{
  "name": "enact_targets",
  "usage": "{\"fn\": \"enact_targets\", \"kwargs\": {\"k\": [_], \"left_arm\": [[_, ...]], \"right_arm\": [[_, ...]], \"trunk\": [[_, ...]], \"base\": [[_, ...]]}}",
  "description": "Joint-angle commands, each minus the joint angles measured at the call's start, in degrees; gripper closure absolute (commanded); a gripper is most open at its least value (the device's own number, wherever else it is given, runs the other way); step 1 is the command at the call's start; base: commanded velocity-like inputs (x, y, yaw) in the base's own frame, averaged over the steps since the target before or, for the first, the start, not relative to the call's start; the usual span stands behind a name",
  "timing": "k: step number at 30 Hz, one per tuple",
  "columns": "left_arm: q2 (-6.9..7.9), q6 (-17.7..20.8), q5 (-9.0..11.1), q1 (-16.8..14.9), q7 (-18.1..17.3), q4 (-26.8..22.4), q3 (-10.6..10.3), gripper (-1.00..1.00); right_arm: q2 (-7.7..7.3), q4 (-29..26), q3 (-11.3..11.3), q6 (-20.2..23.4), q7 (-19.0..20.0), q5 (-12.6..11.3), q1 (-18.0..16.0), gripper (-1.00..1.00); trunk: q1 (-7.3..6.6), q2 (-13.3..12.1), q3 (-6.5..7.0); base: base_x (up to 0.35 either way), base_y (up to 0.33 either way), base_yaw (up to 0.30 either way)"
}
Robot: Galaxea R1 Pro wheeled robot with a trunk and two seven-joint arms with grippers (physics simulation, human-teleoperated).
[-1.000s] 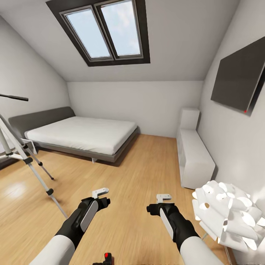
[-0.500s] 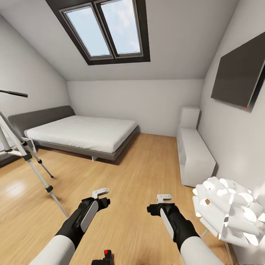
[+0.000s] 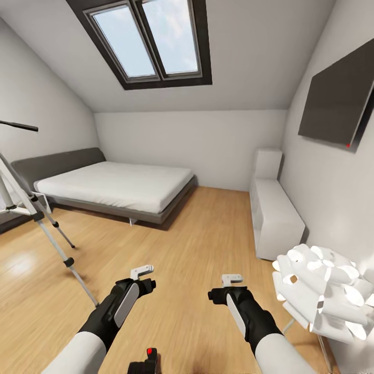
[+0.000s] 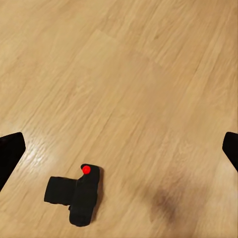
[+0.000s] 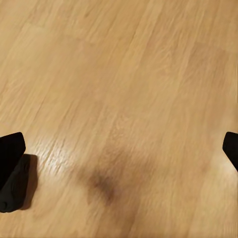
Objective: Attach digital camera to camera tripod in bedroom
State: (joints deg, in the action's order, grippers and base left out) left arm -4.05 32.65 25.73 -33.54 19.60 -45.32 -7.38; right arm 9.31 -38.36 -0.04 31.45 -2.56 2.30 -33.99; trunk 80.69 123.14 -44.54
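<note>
The digital camera (image 3: 145, 360) lies on the light wood floor at the bottom edge of the head view, between my two arms, its red button facing up. In the left wrist view the digital camera (image 4: 75, 193) rests on the floor below my left gripper (image 4: 119, 148), whose fingertips (image 4: 10, 153) stand wide apart. The camera tripod (image 3: 37, 221) stands at the far left, its black handle pointing right. My left gripper (image 3: 141, 271) and right gripper (image 3: 231, 280) hover open and empty above the floor. A dark edge of the camera (image 5: 15, 191) shows by my right gripper's fingers (image 5: 231, 147).
A low grey-framed bed (image 3: 114, 189) sits under the skylight (image 3: 150, 44) at the back left. A white low cabinet (image 3: 275, 218) and a dark wall panel (image 3: 337, 106) line the right wall. A white petal-shaped lamp (image 3: 327, 298) stands close by my right arm.
The whole picture has shifted: the tripod and the lamp sit a little higher, and more of the camera shows at the bottom. Both arms keep their pose.
</note>
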Motion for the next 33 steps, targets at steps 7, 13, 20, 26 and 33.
{"fn": "enact_targets", "kwargs": {"k": [7, 13, 20, 26, 33], "left_arm": [[-0.03, 0.1, 0.7, 0.0, 0.6, 0.0, -0.2, -1.0], [0.03, 0.1, 0.8, 0.0, 0.7, 0.1, -0.2, -1.0], [0.09, 0.1, 0.7, 0.0, 0.8, 1.7, -0.2, -1.0], [0.15, 0.1, 0.5, 0.0, 0.9, 2.9, -0.3, -1.0], [0.18, 0.2, 0.6, 0.0, 0.9, 3.3, -0.3, -1.0]], "right_arm": [[-0.05, -0.7, 0.1, 2.6, 0.0, 0.2, 0.0, -1.0], [-0.06, -0.8, 0.1, 2.8, -0.1, 0.2, 0.0, -1.0], [-0.01, -0.8, 0.1, 2.5, -0.1, 0.4, 0.0, -1.0], [-0.02, -0.8, 0.2, 2.5, -0.1, 0.4, 0.0, -1.0], [0.05, -0.8, 0.0, 2.5, -0.3, 0.5, 0.0, -1.0]], "trunk": [[1.53, 2.9, -1.32], [2.85, 5.3, -2.4], [4.39, 8.1, -3.66], [5.71, 10.5, -4.73], [7.24, 13.3, -5.99]], "base": [[0.0, 0.0, 0.0], [0.0, 0.0, 0.0], [0.0, 0.0, 0.0], [0.0, 0.0, 0.0], [0.0, 0.0, 0.0]]}}
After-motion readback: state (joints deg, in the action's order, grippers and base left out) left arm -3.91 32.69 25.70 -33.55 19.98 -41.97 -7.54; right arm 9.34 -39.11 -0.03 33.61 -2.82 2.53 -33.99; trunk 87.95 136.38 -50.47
